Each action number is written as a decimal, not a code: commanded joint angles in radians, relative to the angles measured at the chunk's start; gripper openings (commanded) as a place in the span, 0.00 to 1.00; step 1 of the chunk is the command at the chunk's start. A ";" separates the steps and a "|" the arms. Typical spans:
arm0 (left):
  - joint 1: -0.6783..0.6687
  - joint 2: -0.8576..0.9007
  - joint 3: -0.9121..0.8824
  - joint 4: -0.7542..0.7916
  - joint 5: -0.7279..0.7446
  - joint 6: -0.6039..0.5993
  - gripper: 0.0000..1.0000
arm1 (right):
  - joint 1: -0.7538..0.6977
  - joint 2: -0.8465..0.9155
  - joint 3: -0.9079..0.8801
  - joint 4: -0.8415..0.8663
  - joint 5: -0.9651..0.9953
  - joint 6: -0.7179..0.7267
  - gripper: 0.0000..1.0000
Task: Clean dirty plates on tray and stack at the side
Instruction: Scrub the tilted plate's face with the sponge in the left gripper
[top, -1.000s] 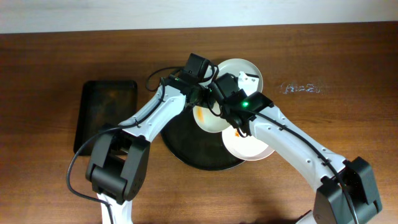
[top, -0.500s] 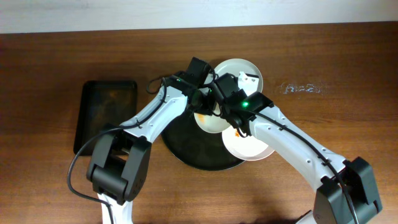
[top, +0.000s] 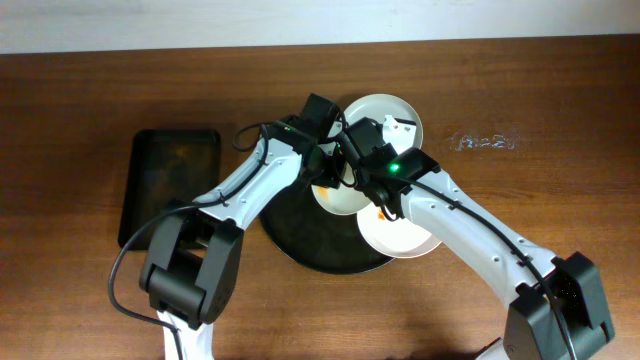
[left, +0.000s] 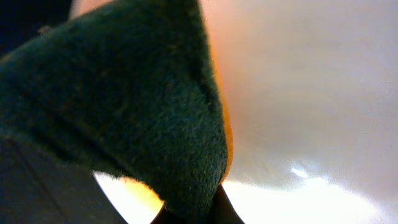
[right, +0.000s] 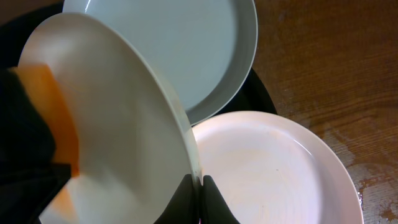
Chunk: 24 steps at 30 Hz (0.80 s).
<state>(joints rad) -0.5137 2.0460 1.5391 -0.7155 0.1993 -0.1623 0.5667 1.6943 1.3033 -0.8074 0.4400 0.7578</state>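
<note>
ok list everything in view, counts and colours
round tray: 1, black, mid table
tilted plate: 1, white, above the round tray
flat plates: 2, white, one at the tray's far edge, one at its right edge
rectangular tray: 1, black, left of it
sponge: 1, dark green and orange, against the tilted plate
pale smear: 1, whitish, on the table, far right
left gripper: 1, black, shut on the sponge
right gripper: 1, black, shut on the tilted plate's rim
</note>
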 joint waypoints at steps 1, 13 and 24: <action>-0.011 -0.025 0.002 0.002 0.048 -0.002 0.00 | 0.010 -0.008 -0.003 0.004 0.008 0.002 0.04; -0.010 -0.021 0.002 0.100 -0.170 -0.002 0.00 | 0.010 -0.011 -0.003 0.004 0.009 -0.002 0.04; -0.009 0.002 -0.002 0.208 -0.199 -0.002 0.00 | 0.010 -0.034 -0.003 0.003 0.007 -0.002 0.04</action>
<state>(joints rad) -0.5236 2.0449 1.5372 -0.5175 0.0174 -0.1623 0.5671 1.6932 1.3033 -0.8074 0.4397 0.7555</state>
